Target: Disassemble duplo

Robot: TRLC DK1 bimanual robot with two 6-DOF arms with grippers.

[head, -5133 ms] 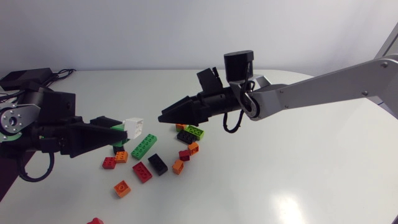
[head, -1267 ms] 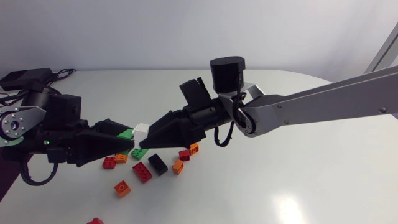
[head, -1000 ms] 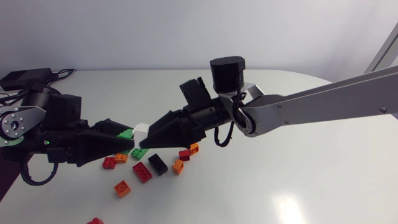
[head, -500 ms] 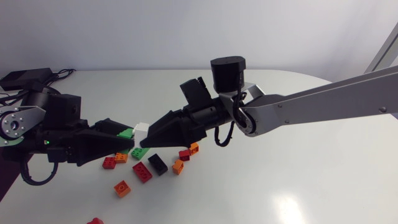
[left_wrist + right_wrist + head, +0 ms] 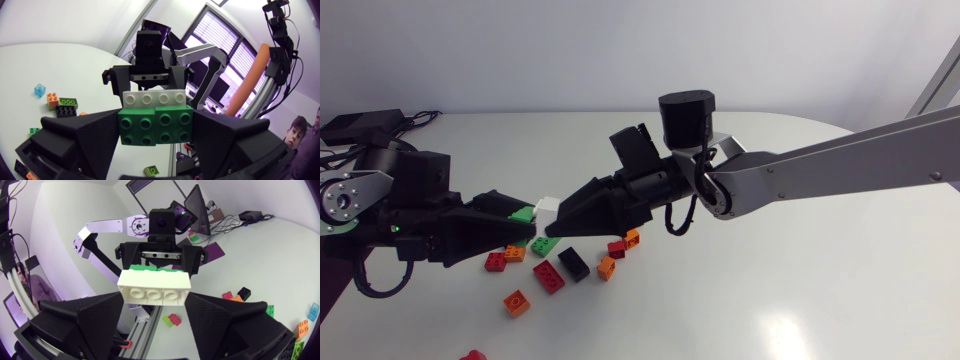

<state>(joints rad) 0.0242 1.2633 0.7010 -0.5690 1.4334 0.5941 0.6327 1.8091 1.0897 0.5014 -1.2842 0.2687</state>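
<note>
Pinching the two green bricks (image 5: 155,126), left jaws face right jaws clamping the joined white brick (image 5: 154,286).

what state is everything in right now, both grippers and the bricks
left gripper: shut on two green bricks
right gripper: shut on white brick
green bricks: joined to the white brick, held above the table
white brick: joined to the green bricks, held above the table
orange brick: loose, flat on the table, studs up
red brick: loose, flat on the table
</note>
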